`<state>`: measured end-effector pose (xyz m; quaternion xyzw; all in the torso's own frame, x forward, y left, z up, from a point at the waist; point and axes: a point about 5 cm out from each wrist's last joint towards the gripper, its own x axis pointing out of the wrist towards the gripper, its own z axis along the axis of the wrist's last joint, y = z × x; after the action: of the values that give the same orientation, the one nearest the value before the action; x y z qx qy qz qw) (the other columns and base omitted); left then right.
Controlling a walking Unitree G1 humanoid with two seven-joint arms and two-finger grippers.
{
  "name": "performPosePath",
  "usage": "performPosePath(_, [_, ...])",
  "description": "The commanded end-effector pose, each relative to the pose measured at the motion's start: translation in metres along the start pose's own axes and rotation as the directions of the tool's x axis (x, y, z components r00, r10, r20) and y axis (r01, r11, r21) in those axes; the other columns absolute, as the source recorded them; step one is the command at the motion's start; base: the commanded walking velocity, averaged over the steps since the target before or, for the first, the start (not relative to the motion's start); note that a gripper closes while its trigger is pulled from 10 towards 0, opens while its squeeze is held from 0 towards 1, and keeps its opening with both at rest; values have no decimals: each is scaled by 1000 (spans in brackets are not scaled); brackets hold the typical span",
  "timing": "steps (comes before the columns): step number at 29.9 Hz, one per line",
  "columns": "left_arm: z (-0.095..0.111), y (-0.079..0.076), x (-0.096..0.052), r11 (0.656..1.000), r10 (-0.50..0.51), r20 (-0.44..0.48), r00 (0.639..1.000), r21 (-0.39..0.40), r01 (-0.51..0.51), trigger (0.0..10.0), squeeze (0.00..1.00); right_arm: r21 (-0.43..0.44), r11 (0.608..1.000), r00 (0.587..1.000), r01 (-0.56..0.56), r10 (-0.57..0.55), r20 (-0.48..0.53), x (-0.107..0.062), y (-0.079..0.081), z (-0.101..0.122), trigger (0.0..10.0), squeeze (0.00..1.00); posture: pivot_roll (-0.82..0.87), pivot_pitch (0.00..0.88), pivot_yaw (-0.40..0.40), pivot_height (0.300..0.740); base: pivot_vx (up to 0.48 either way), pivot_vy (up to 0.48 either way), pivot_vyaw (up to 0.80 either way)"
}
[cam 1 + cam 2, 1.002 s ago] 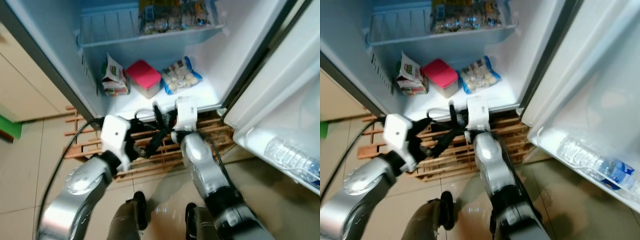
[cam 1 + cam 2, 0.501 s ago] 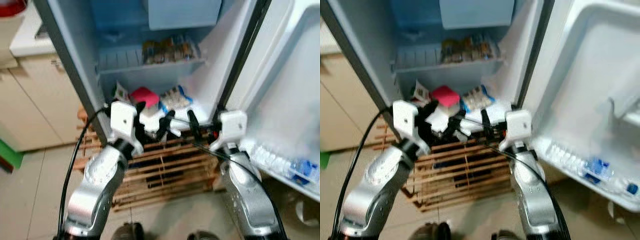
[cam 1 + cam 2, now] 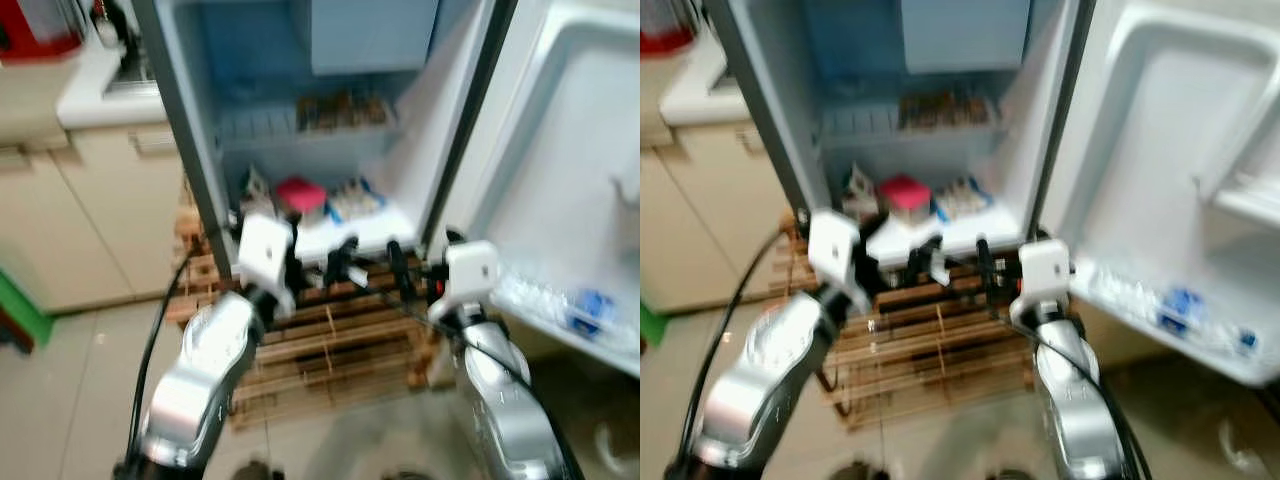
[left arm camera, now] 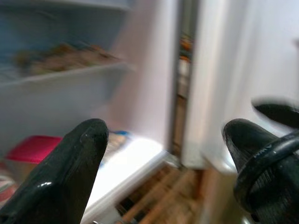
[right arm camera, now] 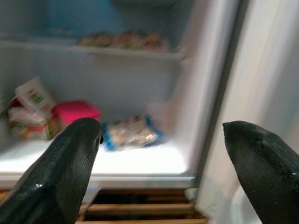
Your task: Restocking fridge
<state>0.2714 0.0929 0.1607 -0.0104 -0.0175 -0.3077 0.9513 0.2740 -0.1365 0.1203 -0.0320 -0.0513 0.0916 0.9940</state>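
Nearest to me are my two arms, both raised in front of the open fridge (image 3: 200, 200). My left gripper (image 3: 335, 268) has its fingers spread wide with nothing between them; the wrist view shows one fingertip (image 4: 84, 154) well apart from the other. My right gripper (image 3: 400, 272) is spread the same way and empty, its fingertips (image 5: 74, 154) framing the lower shelf (image 5: 140, 161).

Below the grippers lies a wooden rack (image 3: 330, 345) on the floor, just in front of the fridge's bottom edge.

Beyond that, on the lower shelf, I see a carton (image 5: 30, 109) toward my left, a pink box (image 5: 74, 111) in the middle and a blue-edged packet (image 5: 131, 133) toward my right. The packet's long axis seems to run from front-left to back-right, though the blur makes that uncertain. Above is a second shelf (image 3: 300, 135) with blurred packages (image 3: 345, 108). On my right the door (image 3: 560, 150) stands open, with bottles (image 3: 570, 305) in its lower bin.

My read: I hold nothing to restock, so the shelf items lie ahead of the right gripper but off to the left of where the left one points, and a little above both. The right gripper looks squarely at the packet and seems the nearer one to it; the left is nearer the box and carton.
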Motion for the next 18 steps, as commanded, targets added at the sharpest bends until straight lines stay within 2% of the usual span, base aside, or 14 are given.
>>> performPosePath(1, [4,16,-3,999,48,-9,999,-19,-48,10000,0,5,998,998,61,-61,25,4,-18,5,10000,0,-91,0,33,740,0,0,0])
performPosePath(5, [3,5,6,996,-74,-64,995,-60,70,10000,0,22,1000,998,8,-9,62,24,-5,18,10000,0,-102,0,47,740,0,0,0])
performPosePath(7, [-3,-2,8,983,-172,-151,974,-88,160,10000,0,16,999,995,-49,47,88,38,9,27,10000,0,-98,0,46,740,0,0,0])
performPosePath(8, [-4,-3,7,978,-193,-158,968,-107,177,10000,0,23,998,995,-53,50,88,41,10,28,10000,0,-98,0,46,740,0,0,0])
performPosePath(9, [-4,-3,7,978,-193,-158,968,-107,177,10000,0,23,998,995,-53,50,88,41,10,28,10000,0,-98,0,46,740,0,0,0])
performPosePath(10, [-7,-2,3,971,-215,-193,957,-150,187,10000,0,24,997,994,-68,66,82,45,13,27,10000,0,-97,0,47,740,0,0,0])
performPosePath(14, [-4,1,0,974,-203,-199,959,-136,178,10000,0,16,996,993,-86,85,83,49,17,26,10000,0,-85,0,40,740,0,0,0])
performPosePath(17, [10,2,-5,967,-216,-160,963,-173,188,10000,0,12,994,991,-112,111,69,51,20,23,10000,0,-71,6,35,740,0,0,0])
performPosePath(18, [20,6,-14,970,-190,-120,974,-177,167,10000,0,9,994,992,-110,109,59,50,19,21,10000,0,-67,8,31,740,0,0,0])
